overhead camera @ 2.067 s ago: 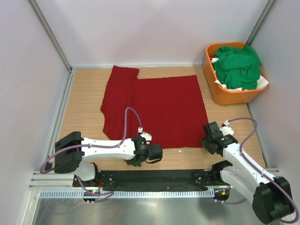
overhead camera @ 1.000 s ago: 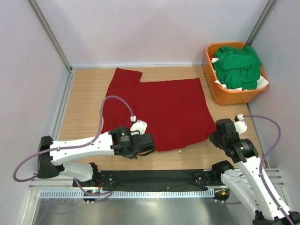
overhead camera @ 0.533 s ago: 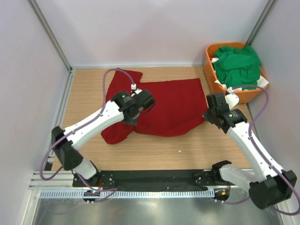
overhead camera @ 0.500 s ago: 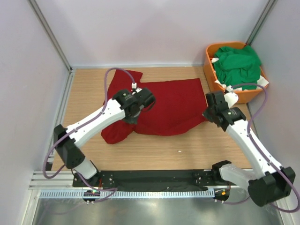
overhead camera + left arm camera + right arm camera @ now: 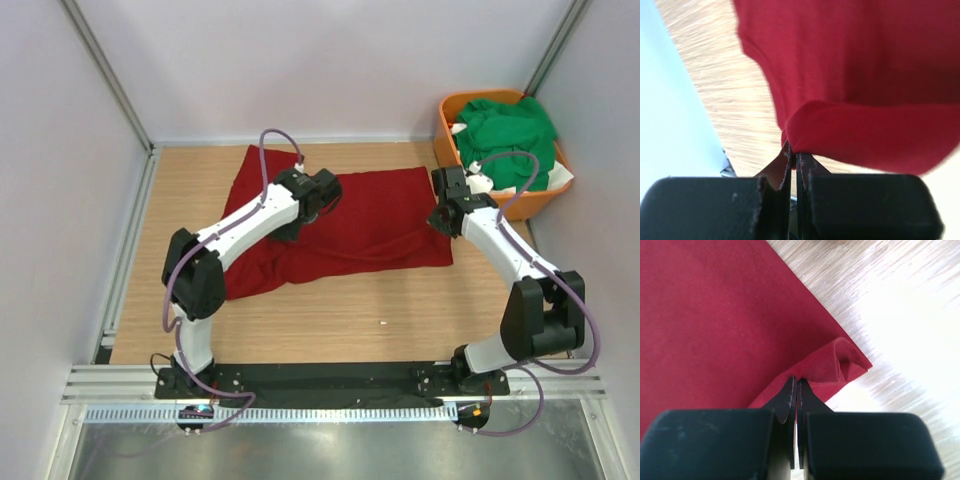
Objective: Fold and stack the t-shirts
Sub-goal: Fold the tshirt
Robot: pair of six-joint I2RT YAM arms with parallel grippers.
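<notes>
Pale wood-grain table (image 5: 330, 310), boxed in by plain grey-white walls (image 5: 330, 60) on the left, far and right sides. Slim metal posts (image 5: 105, 70) in the two far corners, and a silver rail along the table's left edge. At the near edge, a black plate (image 5: 330, 380) under both arm bases, then a ribbed strip and a sheet of brushed metal (image 5: 330, 450). One small white speck (image 5: 384, 323) on bare wood near the table's middle.

On the far half of the table, the dark red t-shirt (image 5: 385, 215), mostly flat to the right, rumpled and bunched at its near left part, one sleeve reaching toward the far wall. Near half of the wood bare, grain running left to right.

Over the shirt's left part, the left hand (image 5: 312, 200), pinched tight on a doubled-over edge of the red cloth. From the left wrist: fingers pressed together at the left hand (image 5: 794, 155) with a rolled fold of the t-shirt (image 5: 865, 60) caught at their tips, wood (image 5: 725, 90) beyond, pale wall at the left.

At the shirt's right edge, the right hand (image 5: 443, 218), likewise clamped on cloth. From the right wrist: the right hand (image 5: 796, 385) closed on a folded-back corner of the t-shirt (image 5: 715, 315), bright sunlit wood (image 5: 880, 300) just past the hem.

In the far right corner, against the right wall, an orange basket (image 5: 515, 208), apart from the red shirt. Heaped above its rim, bright green t-shirts (image 5: 510, 140), with scraps of white at the edges.
</notes>
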